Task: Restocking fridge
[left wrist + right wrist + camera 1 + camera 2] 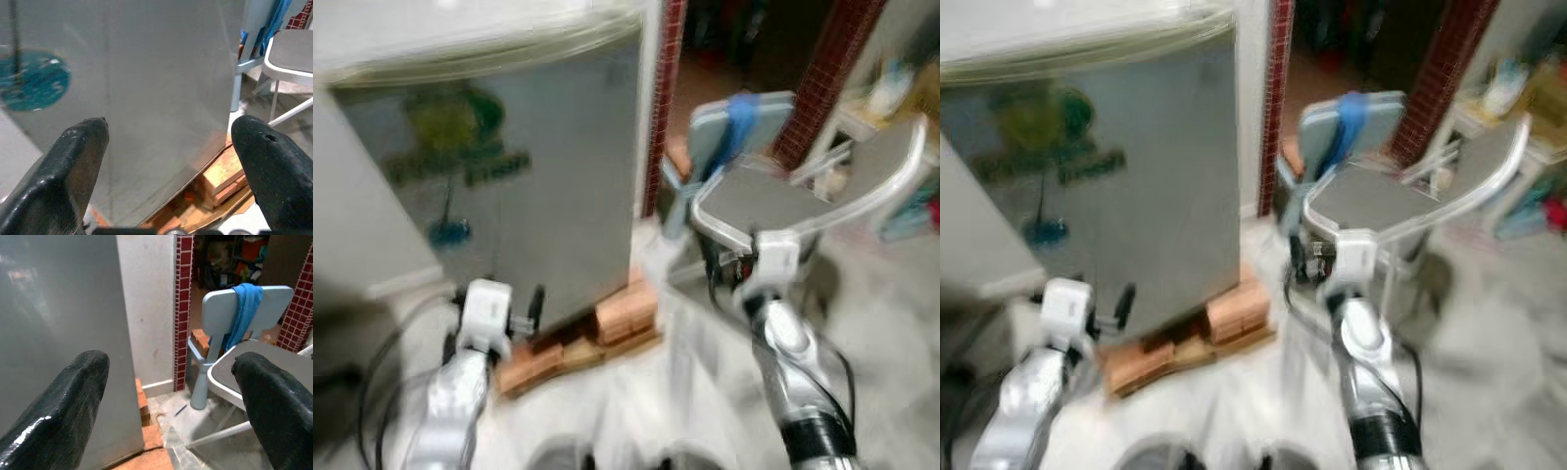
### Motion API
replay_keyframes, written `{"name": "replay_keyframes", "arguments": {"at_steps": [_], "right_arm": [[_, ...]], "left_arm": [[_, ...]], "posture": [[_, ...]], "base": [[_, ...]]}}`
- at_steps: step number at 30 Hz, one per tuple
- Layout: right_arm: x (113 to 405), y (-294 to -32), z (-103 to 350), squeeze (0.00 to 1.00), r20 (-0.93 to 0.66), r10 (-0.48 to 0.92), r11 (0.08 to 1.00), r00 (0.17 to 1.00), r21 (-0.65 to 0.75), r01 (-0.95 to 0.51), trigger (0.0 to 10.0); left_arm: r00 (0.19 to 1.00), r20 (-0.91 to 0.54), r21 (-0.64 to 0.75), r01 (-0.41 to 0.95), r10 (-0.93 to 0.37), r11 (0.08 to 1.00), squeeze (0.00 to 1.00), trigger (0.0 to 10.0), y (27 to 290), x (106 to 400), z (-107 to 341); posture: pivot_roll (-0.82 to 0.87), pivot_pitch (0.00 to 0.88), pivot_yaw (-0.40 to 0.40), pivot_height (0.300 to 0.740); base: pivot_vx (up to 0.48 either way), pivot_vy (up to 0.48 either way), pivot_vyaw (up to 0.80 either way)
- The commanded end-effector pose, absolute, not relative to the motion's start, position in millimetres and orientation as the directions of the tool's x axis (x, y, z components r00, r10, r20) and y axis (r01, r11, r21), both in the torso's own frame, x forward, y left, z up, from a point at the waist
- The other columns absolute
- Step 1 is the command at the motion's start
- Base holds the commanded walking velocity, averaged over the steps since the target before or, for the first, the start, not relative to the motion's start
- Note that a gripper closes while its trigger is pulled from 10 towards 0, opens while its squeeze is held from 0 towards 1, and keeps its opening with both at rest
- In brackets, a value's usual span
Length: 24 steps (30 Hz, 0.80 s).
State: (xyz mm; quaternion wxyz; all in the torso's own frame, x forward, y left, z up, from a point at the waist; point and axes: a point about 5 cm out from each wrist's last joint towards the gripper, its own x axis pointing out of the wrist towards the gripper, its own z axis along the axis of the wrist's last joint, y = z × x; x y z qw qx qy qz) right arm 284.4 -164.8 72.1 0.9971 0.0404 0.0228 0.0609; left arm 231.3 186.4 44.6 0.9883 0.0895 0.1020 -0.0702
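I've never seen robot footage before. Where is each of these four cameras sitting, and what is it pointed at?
Left eye view: on the head, looking down at the grey fridge on bricks; both silver arms show.
Right eye view: its stereo twin, same scene with the grey chair.
Left wrist view: along the open left claw, facing the fridge side.
Right wrist view: along the open right claw, facing the blue chair.
Both wrist views share the fridge and bricks.

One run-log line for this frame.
fridge door shut, on bricks | left gripper open, empty | right gripper open, empty | chair at right
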Motion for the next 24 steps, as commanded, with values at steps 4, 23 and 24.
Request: {"name": "replay_keyframes", "arguments": {"at_steps": [4, 23, 24], "right_arm": [[288.0, -163.6, 75.9, 0.0, -0.027, 0.125, 0.991, 0.992, 0.043, -0.124, 10.0], [292.4, -159.8, 77.4, 0.0, -0.02, 0.135, 0.989, 0.991, 0.063, -0.133, 10.0], [292.2, -159.7, 77.4, 0.0, -0.019, 0.136, 0.989, 0.99, 0.063, -0.135, 10.0]], "left_arm": [[0.962, -0.23, 0.177, 0.193, -0.15, 0.965, 0.0, 10.0, 188.5, 228.6, 43.0], [0.956, -0.24, 0.19, 0.216, -0.168, 0.958, 0.0, 10.0, 192.5, 224.5, 40.1], [0.956, -0.241, 0.191, 0.216, -0.168, 0.957, 0.0, 10.0, 192.5, 224.2, 39.9]], "posture": [[0.09, 0.006, -0.035, 0.74], [0.09, 0.002, -0.038, 0.74], [0.09, 0.002, -0.038, 0.74]], "base": [[0.0, 0.428, 0.0], [0.0, 0.427, -0.19], [0.0, 0.428, -0.59]]}}
